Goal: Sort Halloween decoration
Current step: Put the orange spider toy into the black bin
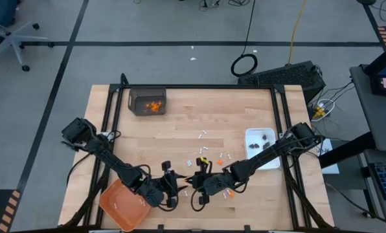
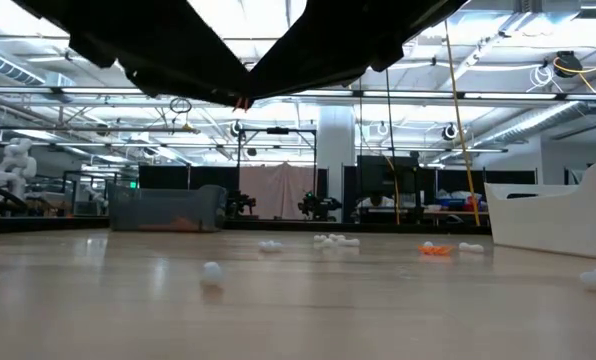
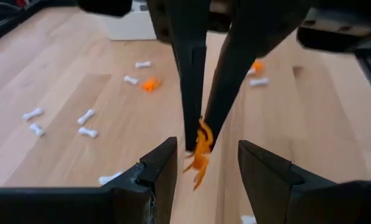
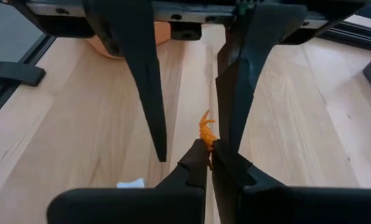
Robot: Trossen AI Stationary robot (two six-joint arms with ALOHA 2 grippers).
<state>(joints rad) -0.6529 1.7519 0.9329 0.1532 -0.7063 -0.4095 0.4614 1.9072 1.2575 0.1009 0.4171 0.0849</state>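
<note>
Handover in progress at the table's near centre.
Right gripper [image 3: 197, 134] pinches an orange bit [image 3: 201, 152] shut-tipped, presenting it between the left gripper's [image 4: 192, 134] spread fingers, apparently for transfer toward the dark grey bin.

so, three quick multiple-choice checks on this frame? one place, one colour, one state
1. Where is the white dish?
A. near left corner
B. right side, beside the right arm
C. middle of the table

2. What colour is the bit pinched by the right gripper?
A. white
B. dark brown
C. orange

3. What state is the left gripper in?
A. open
B. shut on a white stick
C. shut on nothing

Answers:
1 B: the high view shows the white dish on the right side.
2 C: the right gripper is shut on an orange bit.
3 A: the left gripper has its fingers apart on either side of that bit.
</note>
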